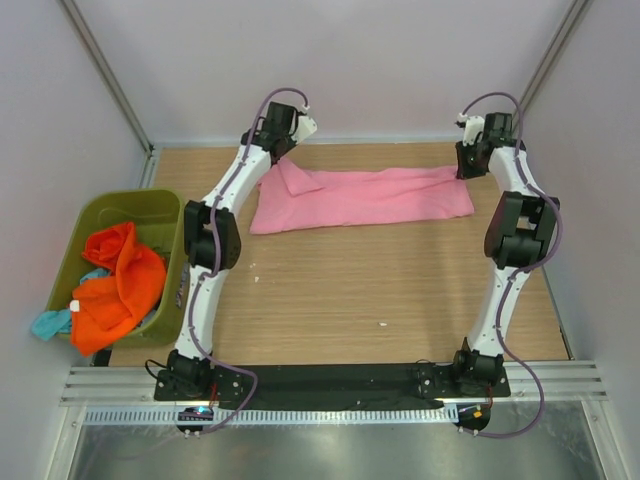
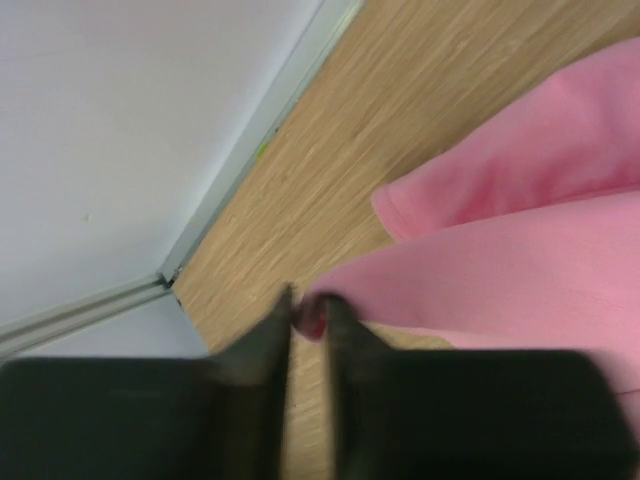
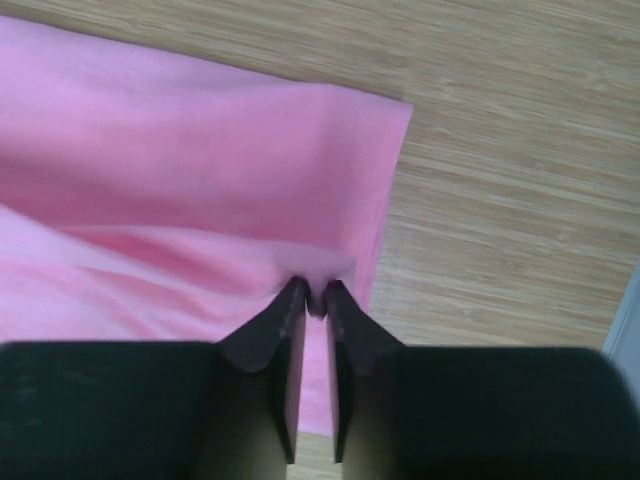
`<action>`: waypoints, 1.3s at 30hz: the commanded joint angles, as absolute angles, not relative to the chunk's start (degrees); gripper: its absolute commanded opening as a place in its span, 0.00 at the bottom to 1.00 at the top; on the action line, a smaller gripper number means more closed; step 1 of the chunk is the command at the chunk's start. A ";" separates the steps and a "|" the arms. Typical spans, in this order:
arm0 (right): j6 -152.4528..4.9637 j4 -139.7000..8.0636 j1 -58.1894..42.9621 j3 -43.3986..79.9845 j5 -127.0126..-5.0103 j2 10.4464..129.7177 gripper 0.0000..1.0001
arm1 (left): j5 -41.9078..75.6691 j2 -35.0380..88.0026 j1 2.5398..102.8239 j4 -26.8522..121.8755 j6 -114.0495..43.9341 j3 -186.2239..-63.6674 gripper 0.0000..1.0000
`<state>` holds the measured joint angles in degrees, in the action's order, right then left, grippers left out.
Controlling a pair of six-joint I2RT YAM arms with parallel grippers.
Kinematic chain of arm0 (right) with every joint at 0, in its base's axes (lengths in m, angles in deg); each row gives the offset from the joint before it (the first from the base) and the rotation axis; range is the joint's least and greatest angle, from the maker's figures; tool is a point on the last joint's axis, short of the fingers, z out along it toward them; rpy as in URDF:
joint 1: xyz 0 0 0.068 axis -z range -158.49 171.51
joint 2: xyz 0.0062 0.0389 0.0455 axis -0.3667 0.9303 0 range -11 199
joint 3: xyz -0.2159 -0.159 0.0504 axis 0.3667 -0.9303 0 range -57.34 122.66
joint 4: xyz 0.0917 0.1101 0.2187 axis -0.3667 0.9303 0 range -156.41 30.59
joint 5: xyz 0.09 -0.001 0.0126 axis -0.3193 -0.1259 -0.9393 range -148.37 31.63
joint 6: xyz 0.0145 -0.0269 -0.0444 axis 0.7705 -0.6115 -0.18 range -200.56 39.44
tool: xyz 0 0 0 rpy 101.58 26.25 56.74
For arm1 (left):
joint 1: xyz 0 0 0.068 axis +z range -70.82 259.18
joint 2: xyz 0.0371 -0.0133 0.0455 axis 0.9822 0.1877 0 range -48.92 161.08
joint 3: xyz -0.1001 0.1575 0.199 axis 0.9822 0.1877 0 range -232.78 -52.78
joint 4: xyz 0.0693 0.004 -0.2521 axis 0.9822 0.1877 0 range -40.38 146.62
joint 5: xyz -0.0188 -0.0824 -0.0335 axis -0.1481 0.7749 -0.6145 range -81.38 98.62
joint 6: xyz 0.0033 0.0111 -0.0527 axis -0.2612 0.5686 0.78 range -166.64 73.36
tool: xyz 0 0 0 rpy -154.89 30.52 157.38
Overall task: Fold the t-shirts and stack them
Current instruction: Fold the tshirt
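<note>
Left end effector (image 2: 308,312) was nipped shut on a corner of the pink t-shirt (image 1: 360,198), right end effector (image 3: 312,292) likewise on the opposite edge, prob. so both ends lift together for a fold (my guess). Shirt lay btwn them, spread flat on the tabletop (image 1: 350,290), a long smooth strip w/ soft creases near each tip.

Both arms reach out to the pink t-shirt (image 1: 370,200), one at each far corner, jaws pinched on cloth.
Left arm (image 1: 212,240): elbow bent level with the shirt's near edge, forearm running up to its far-left corner. The left gripper (image 2: 308,312) points down, jaws almost together with a bit of the shirt's edge nipped at the tips. Right arm (image 1: 520,228) mirrors this at the far-right corner. The right gripper (image 3: 315,295) also points down, jaws a narrow slit apart, clamping a small raised fold just inside the shirt's side edge.
</note>
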<state>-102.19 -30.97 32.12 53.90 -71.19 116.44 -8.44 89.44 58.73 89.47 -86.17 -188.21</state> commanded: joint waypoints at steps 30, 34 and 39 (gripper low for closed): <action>-94.09 -31.70 27.05 47.51 -75.42 113.36 0.58 | 3.16 81.22 53.16 105.24 -61.40 -175.55 0.79; -94.62 -32.05 26.96 46.90 -75.07 114.07 0.58 | 5.10 85.45 53.61 107.09 -60.61 -180.39 0.76; -94.80 -32.84 26.96 46.90 -74.37 115.12 0.58 | 5.45 88.62 53.96 106.05 -59.91 -183.90 0.76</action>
